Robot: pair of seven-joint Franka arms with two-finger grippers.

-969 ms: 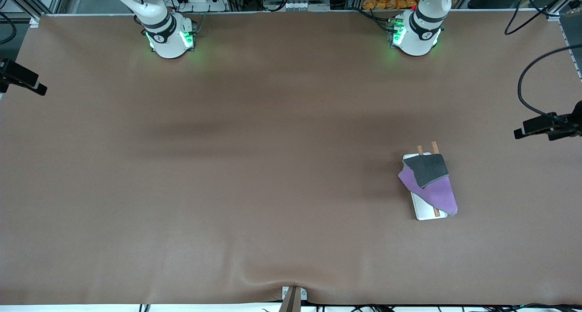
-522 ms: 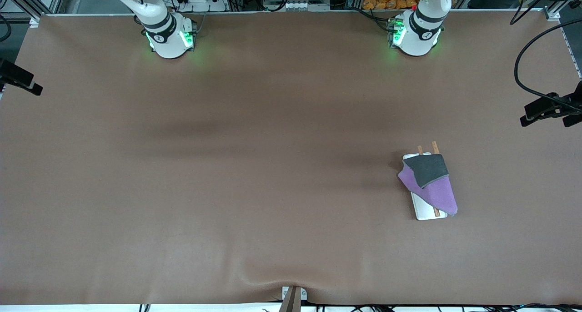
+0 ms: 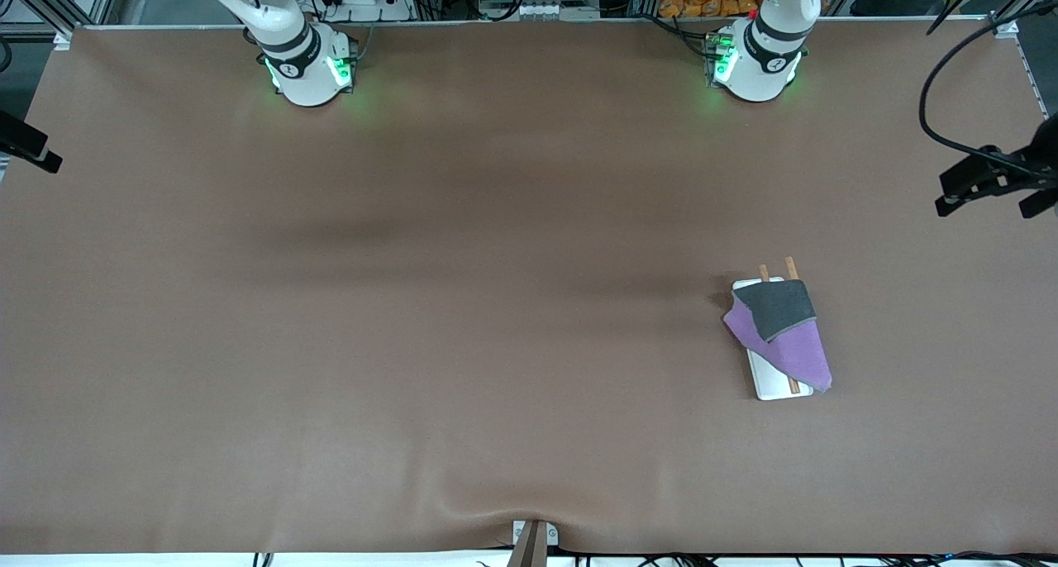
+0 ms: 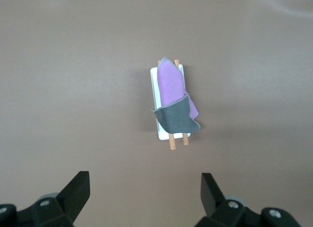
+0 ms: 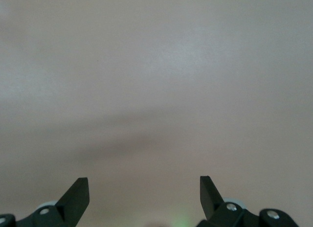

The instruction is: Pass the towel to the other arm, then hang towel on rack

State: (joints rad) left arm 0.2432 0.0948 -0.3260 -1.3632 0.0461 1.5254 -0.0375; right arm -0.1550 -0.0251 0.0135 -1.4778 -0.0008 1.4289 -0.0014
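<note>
Purple and grey, the soft towel (image 3: 779, 329) lies unmoved, draped over the white-based, wooden-rodded rack (image 3: 769, 385) at lower right of the front view. Left gripper (image 4: 145, 197) above it and right gripper (image 5: 144, 197) over bare table (image 3: 413, 302) both gape, holding nothing.

The towel (image 3: 779, 329) lay draped over the rack (image 3: 769, 383), toward the left arm's end of the table. It was a small soft cloth, purple on one face and dark grey on the other. A dark grey flap was folded over at the end farther from the front camera, and the purple face ran down to a point at the nearer end. The rack had a flat white rectangular base resting on the table. Its two thin brown wooden rods ran side by side under the cloth, their tips poking out past the grey flap.

In the left wrist view the towel (image 4: 175, 100) covered most of the rack (image 4: 155, 82).
</note>
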